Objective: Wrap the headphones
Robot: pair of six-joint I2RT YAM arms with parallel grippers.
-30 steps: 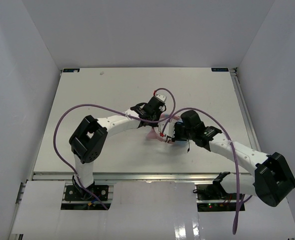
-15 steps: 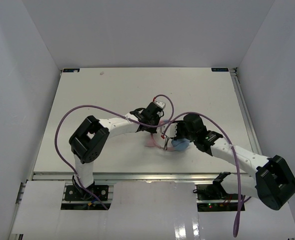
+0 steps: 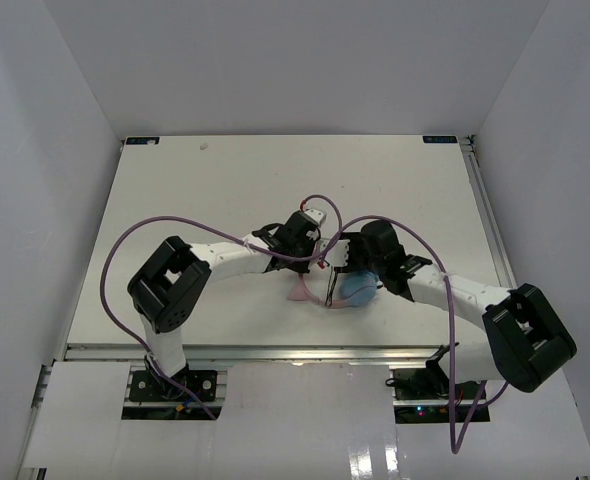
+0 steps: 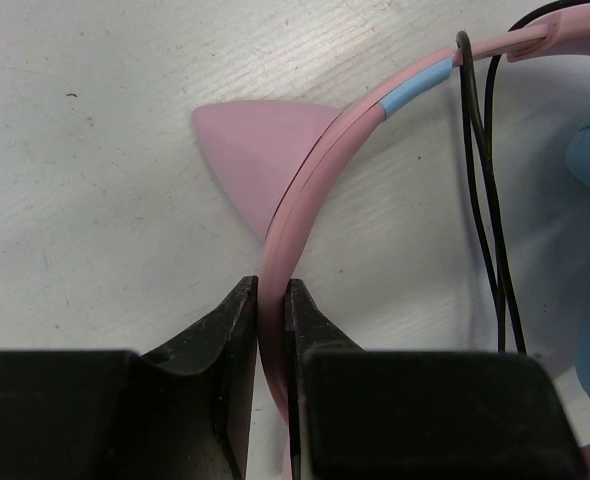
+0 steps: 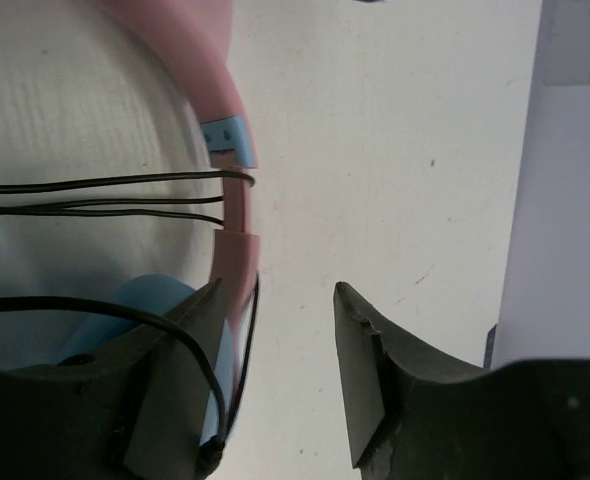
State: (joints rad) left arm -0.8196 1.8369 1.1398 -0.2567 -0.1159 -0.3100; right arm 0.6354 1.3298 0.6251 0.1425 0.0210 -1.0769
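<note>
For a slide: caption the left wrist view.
Left tool clamps the headphones' pink headband near its cat-ear point.

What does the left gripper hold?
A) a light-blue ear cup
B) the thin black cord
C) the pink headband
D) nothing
C: the left wrist view shows the left gripper shut with a finger on each side of the pink headband.

Bright, even, diffuse light; faint soft shadows on table [image 3: 195,190]. Glare on glossy near strip [image 3: 375,455]. Up close, left gripper [image 4: 270,290], right gripper [image 5: 277,295] dark, slightly soft-focused
</note>
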